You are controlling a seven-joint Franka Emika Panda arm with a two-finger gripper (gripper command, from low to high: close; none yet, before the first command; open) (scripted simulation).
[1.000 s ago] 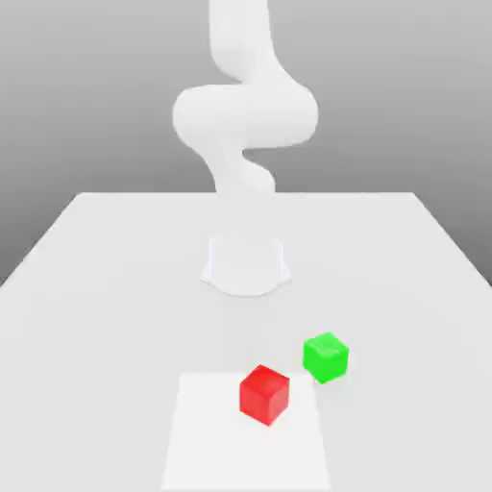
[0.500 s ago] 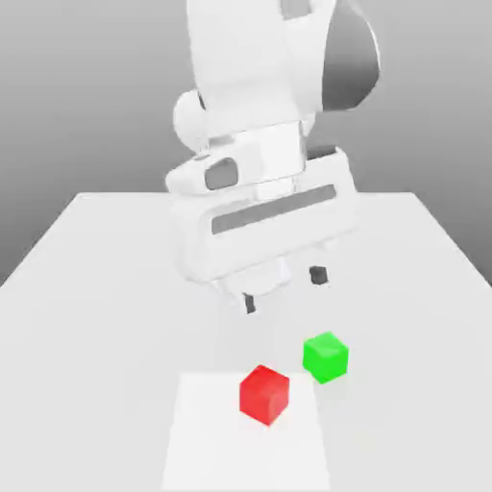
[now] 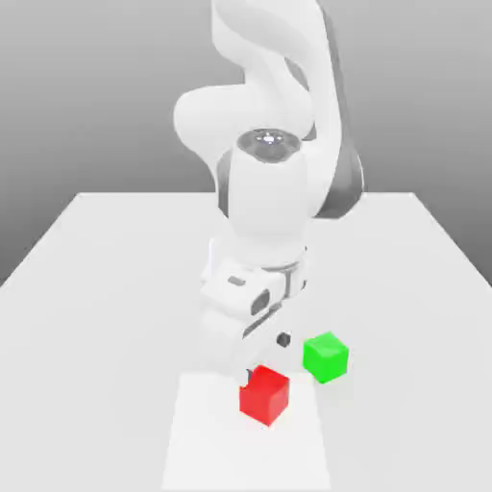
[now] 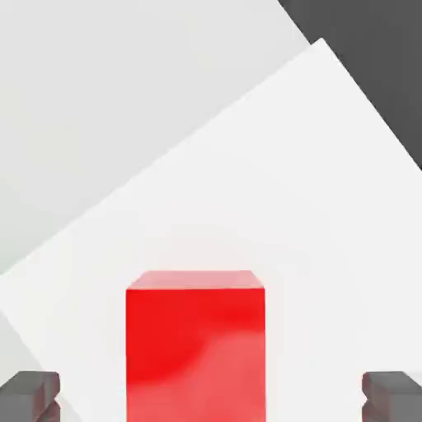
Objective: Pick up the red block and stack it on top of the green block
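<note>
White table — open claw straddling red block

Red block bright glossy red, plain. Green block bright green, plain. Arm white, grey joints. Table pale grey; white square patch lower centre.

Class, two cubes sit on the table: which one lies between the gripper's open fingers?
The red block: the hand view shows a finger on each side of it, apart from its faces. The green block stands clear, toward the exterior view's right.
</note>
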